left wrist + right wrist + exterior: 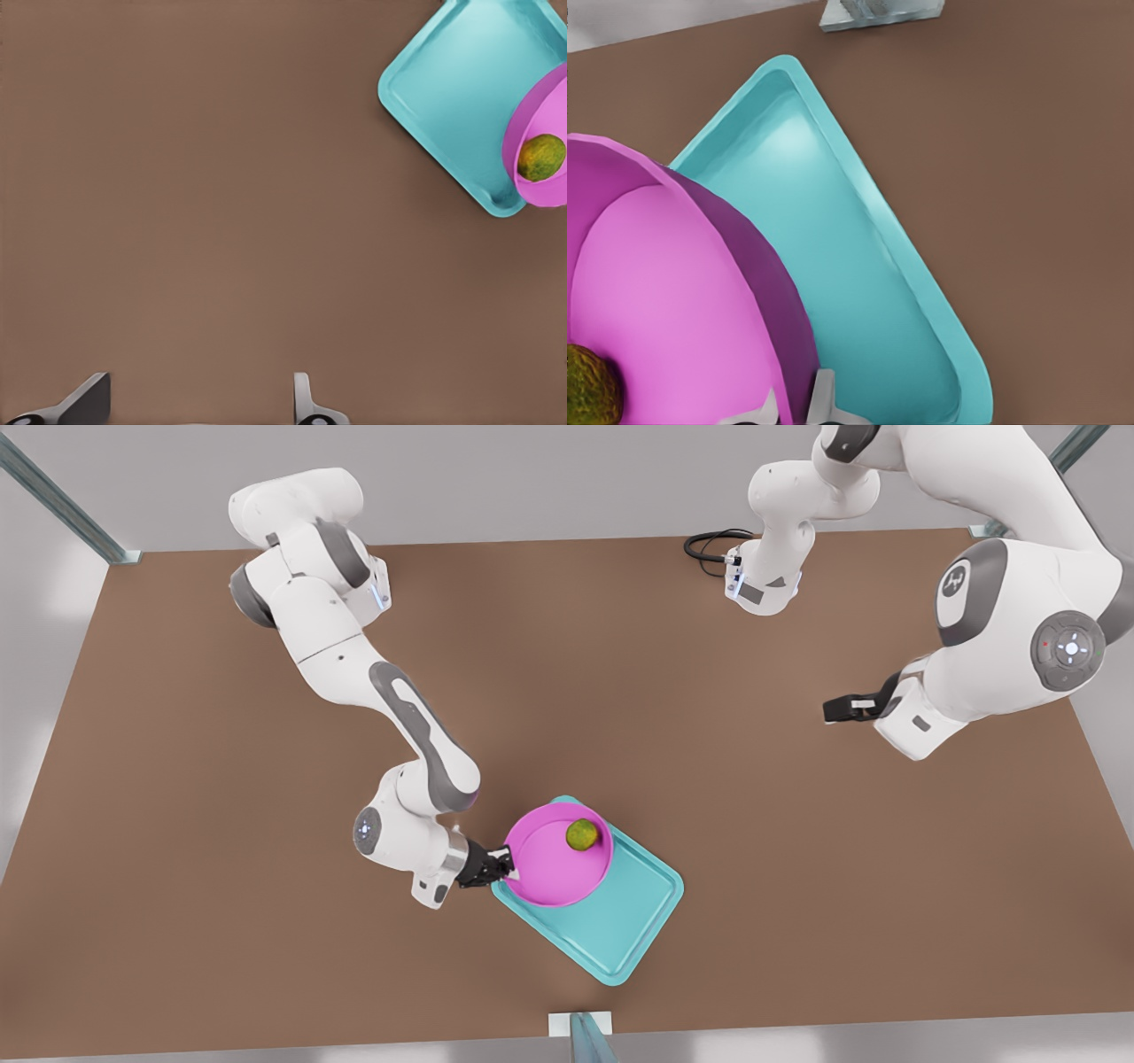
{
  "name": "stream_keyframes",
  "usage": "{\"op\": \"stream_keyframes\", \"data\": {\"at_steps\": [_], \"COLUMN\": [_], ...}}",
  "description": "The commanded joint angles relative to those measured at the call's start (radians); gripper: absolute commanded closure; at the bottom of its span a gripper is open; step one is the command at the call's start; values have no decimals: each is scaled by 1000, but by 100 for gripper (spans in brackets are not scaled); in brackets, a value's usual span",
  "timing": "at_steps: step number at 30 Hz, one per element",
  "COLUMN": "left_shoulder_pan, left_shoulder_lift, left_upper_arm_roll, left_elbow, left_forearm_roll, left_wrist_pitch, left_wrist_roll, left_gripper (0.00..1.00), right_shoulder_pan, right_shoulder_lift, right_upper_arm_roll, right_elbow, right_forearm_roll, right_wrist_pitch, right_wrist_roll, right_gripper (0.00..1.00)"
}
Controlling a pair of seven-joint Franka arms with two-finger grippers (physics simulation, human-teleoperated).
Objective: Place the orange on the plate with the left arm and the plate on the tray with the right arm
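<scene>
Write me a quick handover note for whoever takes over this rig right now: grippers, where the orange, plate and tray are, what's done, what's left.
Right gripper: shut on the plate rim, at the front view's left side of the tray.
Left gripper: open, holding nothing, waiting over bare table, away from the tray.
Orange: in the plate, near its rim.
Plate: over the tray, apparently tilted; whether it has fully settled, I cannot tell.
Done: orange on plate.
Left: settle the plate flat on the tray, release, withdraw.
</scene>
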Motion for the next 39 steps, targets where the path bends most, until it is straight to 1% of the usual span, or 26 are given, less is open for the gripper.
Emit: {"op": "stream_keyframes", "data": {"at_steps": [1,5,12,13,15,16,18,19,20,24,25,26,27,28,29,30,31,32,33,34,35,36,37,39], "left_shoulder_pan": [1,0,-2,-3,-3,0,0,-2,-2,-2,-2,-2,-2,-2,-2,-3,-3,-3,-3,-3,-3,-3,-3,-3], "left_shoulder_lift": [0,14,14,14,15,21,21,17,12,7,7,7,9,9,9,9,9,9,9,12,14,15,18,18], "left_upper_arm_roll": [1,1,-1,-1,-1,-1,1,1,1,1,1,1,1,1,1,1,-1,-1,-1,-1,-1,-1,-1,-1], "left_elbow": [1,2,1,1,2,30,30,30,30,30,30,31,30,30,30,30,30,30,30,30,30,30,30,30], "left_forearm_roll": [0,0,-1,-1,0,-1,5,5,5,3,3,5,5,9,9,9,8,8,8,8,6,8,8,8], "left_wrist_pitch": [0,2,-7,-7,-1,-20,-21,-21,-21,-21,-21,-21,-21,-20,-20,-21,-21,-21,-20,-20,-20,-20,-17,-17], "left_wrist_roll": [4,3,-5,-5,-3,1,3,1,0,-3,-3,-3,-3,-3,-3,-3,-5,-5,-5,-5,-6,-6,-6,-5], "left_gripper": [0,0,0,0,0,0,0,0,0,0,0,0,0,0,0,0,0,0,0,0,0,0,0,0], "right_shoulder_pan": [4,34,48,48,48,48,48,48,48,48,27,-41,-142,-199,-220,-254,-289,-305,-308,-308,-317,-331,-375,-371], "right_shoulder_lift": [32,98,129,151,157,157,157,157,155,125,59,-65,-202,-262,-273,-277,-320,-398,-521,-587,-638,-668,-715,-713], "right_upper_arm_roll": [-3,-11,-25,-29,-34,-34,-34,-34,-34,-32,-32,-32,-76,-156,-296,-333,-331,-330,-325,-311,-295,-284,-222,-221], "right_elbow": [48,136,154,185,194,194,193,188,180,180,148,33,-100,-123,-47,2,56,84,82,74,73,59,15,10], "right_forearm_roll": [-7,-7,-8,-8,-8,-7,-8,-7,-11,-14,-13,-14,-60,-172,-339,-529,-697,-750,-818,-856,-852,-850,-853,-850], "right_wrist_pitch": [-41,-40,-26,-26,-26,-26,-26,-26,-22,-31,-41,-80,-222,-431,-746,-909,-1020,-1104,-1134,-1152,-1197,-1203,-1198,-1200], "right_wrist_roll": [92,148,148,148,148,150,150,148,133,144,145,144,144,144,141,144,147,147,142,142,141,138,139,136], "right_gripper": [79,79,79,79,79,79,79,25,0,0,0,0,0,0,0,0,0,0,0,0,0,0,0,0]}}
